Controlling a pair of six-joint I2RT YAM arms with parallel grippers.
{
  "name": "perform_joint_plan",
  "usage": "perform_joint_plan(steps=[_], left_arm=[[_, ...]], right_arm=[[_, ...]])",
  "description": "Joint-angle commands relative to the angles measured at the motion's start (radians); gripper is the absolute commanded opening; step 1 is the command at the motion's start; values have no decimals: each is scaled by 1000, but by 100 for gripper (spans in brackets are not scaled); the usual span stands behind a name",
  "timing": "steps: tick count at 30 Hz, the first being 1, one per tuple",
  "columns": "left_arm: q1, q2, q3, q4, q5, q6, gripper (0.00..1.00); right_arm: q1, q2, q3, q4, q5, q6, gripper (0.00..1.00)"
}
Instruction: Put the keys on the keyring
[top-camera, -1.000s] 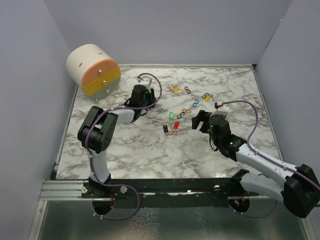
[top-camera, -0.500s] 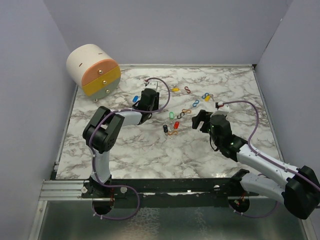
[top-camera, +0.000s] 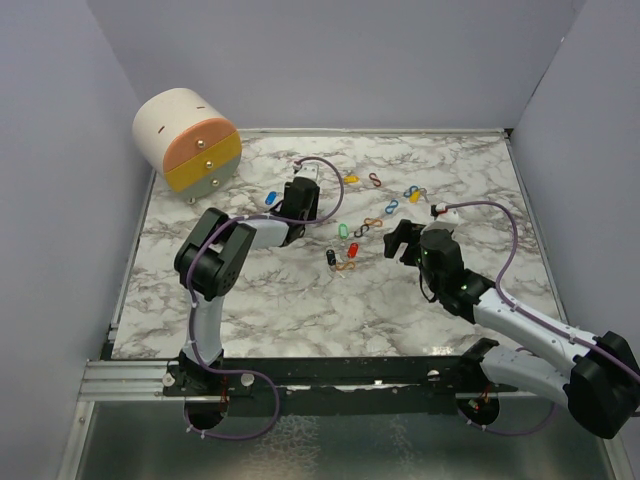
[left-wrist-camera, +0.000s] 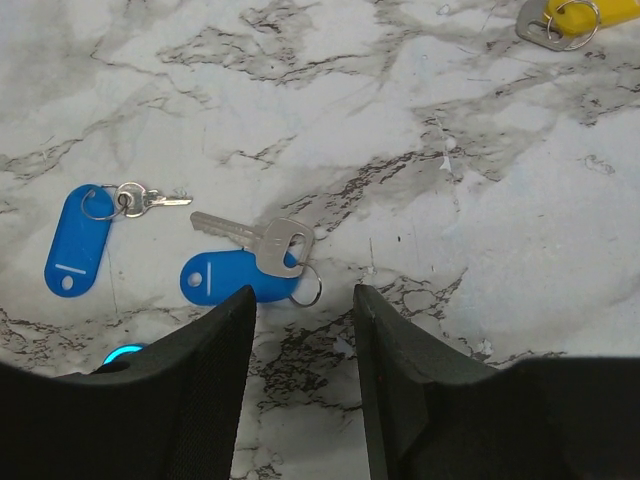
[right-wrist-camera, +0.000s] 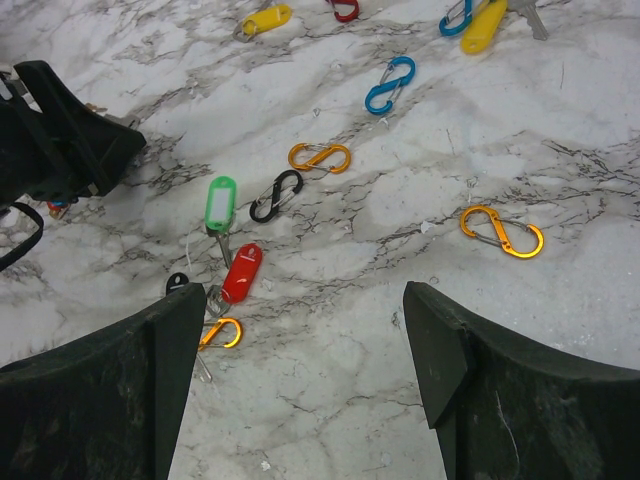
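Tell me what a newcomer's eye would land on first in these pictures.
Probably the scatter of tiny bright things in the middle of the marble table, among them a green key tag, a red key tag and an orange S-shaped clip. Next comes the round cream drawer unit, with orange and yellow fronts, at the far left corner. The left end effector hangs open close by a blue key tag carrying a silver key.

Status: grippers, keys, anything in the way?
Left gripper open, empty, over a blue key. Right gripper open, empty, near the red key. Clips scattered around them.
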Motion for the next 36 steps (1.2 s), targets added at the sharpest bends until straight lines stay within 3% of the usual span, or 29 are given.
perform_joint_plan(steps=[1,11,23,36], left_arm=[[-6,20,34,-8,-40,19,46],[-14,54,61,-10,-67,44,41],[-18,65,64,-10,-82,47,28],[-28,-14,32,-8,-99,50,0]], right_arm=[[-3,-6,8,21,-9,-4,80],[-3,5,11,28,-10,-7,80],[-3,22,12,41,-11,-7,80],[-4,43,23,38,-7,-13,80]])
